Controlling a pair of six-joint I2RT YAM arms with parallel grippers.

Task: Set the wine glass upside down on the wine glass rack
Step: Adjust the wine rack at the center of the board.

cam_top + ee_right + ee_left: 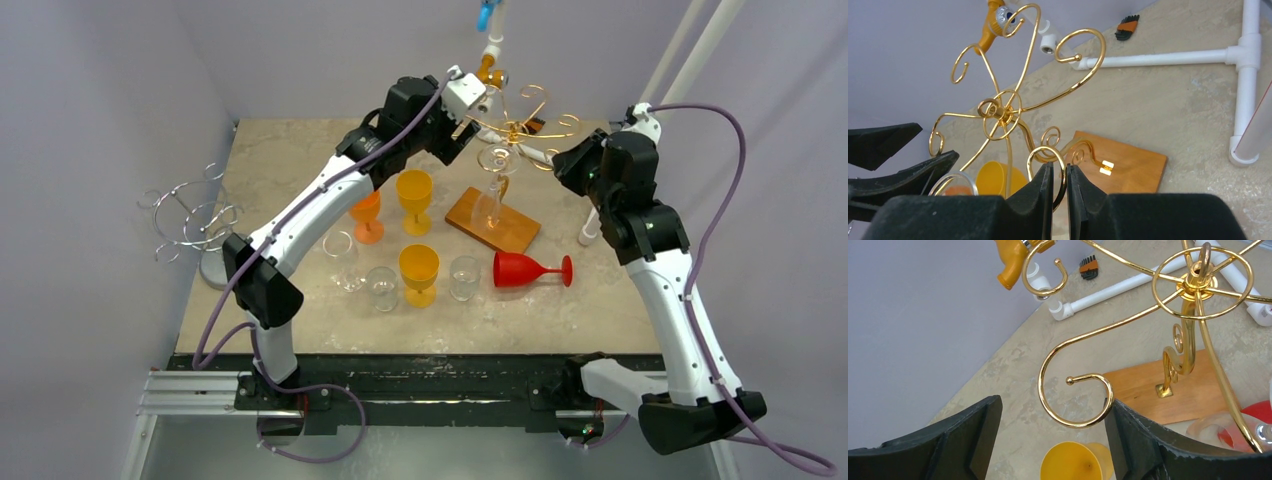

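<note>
The gold wire wine glass rack (515,127) stands on a wooden base (505,228) at the back of the table. A clear wine glass (492,195) hangs upside down from one of its arms, foot up and bowl down. Its round foot (950,181) shows at the lower left of the right wrist view. My left gripper (487,108) is open beside the rack. In the left wrist view a gold end loop (1075,402) lies between the fingers and touches the right one, with nothing held. My right gripper (1060,185) is shut on another gold loop (1048,155) of the rack.
Two yellow goblets (415,190) (419,270), an orange one (366,215) and clear glasses (382,285) (464,276) stand mid-table. A red goblet (525,269) lies on its side near the base. A silver rack (195,220) is at the left edge, and white pipes (1168,59) run behind.
</note>
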